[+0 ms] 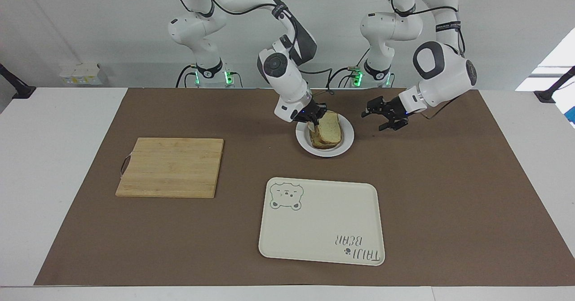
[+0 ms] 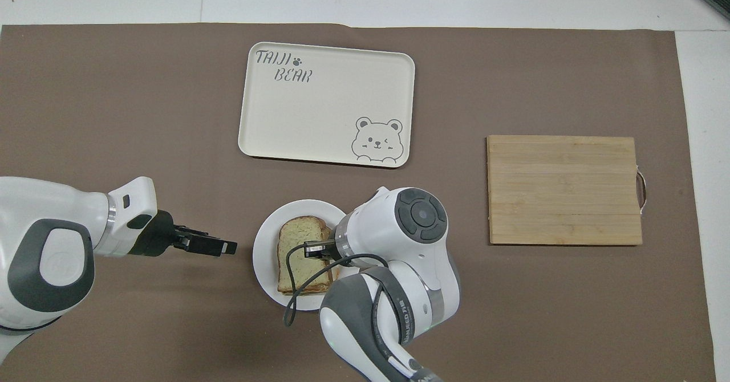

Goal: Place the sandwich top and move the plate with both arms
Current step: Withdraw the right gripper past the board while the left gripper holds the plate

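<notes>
The sandwich top (image 1: 331, 125) lies over the egg-topped slice on the white plate (image 1: 346, 142), which sits near the robots at mid-table. My right gripper (image 1: 315, 123) is shut on the top's edge toward the right arm's end, low over the plate. The egg is hidden under the top; only the lower slice's edge shows. In the overhead view the top (image 2: 297, 251) covers part of the plate (image 2: 264, 256), with my right gripper (image 2: 311, 249) at its edge. My left gripper (image 1: 380, 120) is open and empty, hovering beside the plate toward the left arm's end; it also shows in the overhead view (image 2: 227, 248).
A cream bear tray (image 1: 321, 220) lies farther from the robots than the plate, also in the overhead view (image 2: 325, 102). A wooden cutting board (image 1: 170, 167) lies toward the right arm's end, also in the overhead view (image 2: 564, 191). A brown mat covers the table.
</notes>
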